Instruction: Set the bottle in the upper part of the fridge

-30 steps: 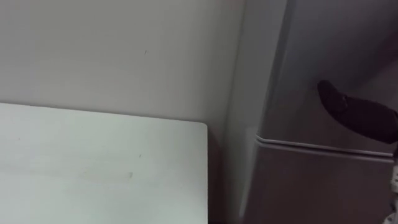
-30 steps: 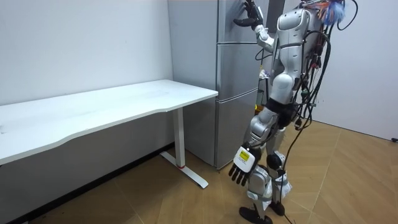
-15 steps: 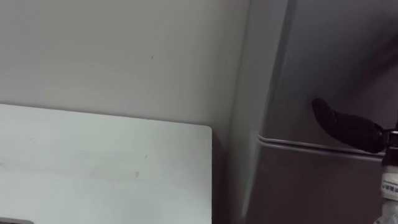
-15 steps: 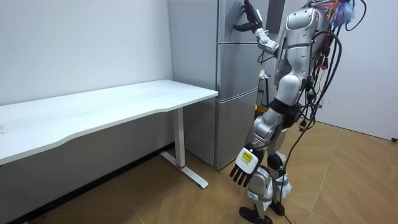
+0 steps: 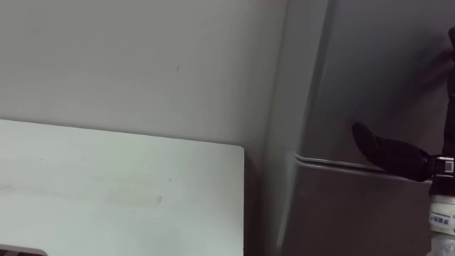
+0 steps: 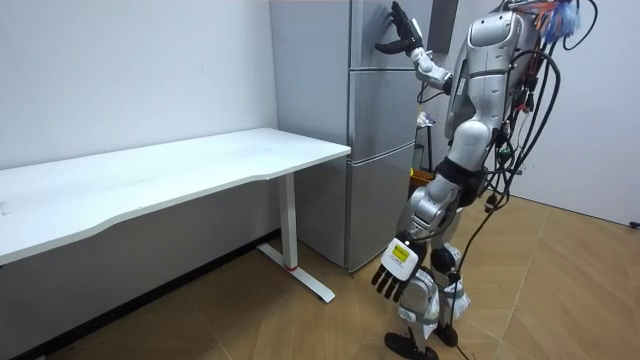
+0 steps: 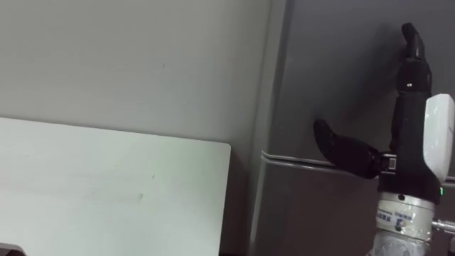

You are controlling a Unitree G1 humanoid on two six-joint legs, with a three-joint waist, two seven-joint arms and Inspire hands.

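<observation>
I stand in front of the grey fridge (image 6: 381, 130). My right hand (image 7: 407, 135) is raised flat against its upper door (image 7: 334, 64), fingers straight up and thumb (image 5: 387, 151) sticking out to the left just above the seam (image 7: 298, 160) between the two doors. Both doors look closed. In the room view that hand (image 6: 402, 30) rests high on the fridge front. My left hand (image 6: 392, 273) hangs beside my leg with spread fingers and holds nothing.
A white table (image 5: 106, 192) stands to the left of the fridge, against the pale wall (image 5: 142, 57); its right end (image 6: 330, 152) nearly reaches the fridge's side. Wooden floor (image 6: 560, 290) lies open behind me.
The view has shifted a little. In the room view my torso has leaned back from the fridge, while my right hand stays on the upper door.
</observation>
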